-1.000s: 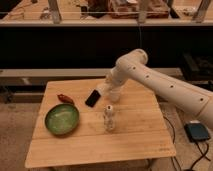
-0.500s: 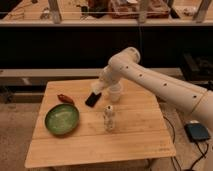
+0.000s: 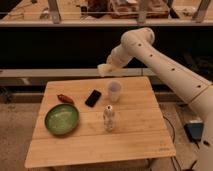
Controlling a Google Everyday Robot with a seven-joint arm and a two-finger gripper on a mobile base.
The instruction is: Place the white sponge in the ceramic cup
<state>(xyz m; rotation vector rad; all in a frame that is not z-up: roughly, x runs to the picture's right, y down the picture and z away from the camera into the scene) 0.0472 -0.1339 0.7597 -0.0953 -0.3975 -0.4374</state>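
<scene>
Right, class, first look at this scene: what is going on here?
A robot arm is handling the sponge. Its hand holds the sponge in the air over the far side of the table, above and a little left of the cup. The cup stands upright, and the sponge is not yet in it. A phone, a green bowl, a small red thing and a bottle sit on the table, apart from the hand.

The gripper [image 3: 106,68] holds the white sponge [image 3: 102,71] above the ceramic cup [image 3: 114,91], with the phone [image 3: 92,97] to its left, the bottle [image 3: 108,118] nearer and the bowl [image 3: 62,119] leftmost.
</scene>
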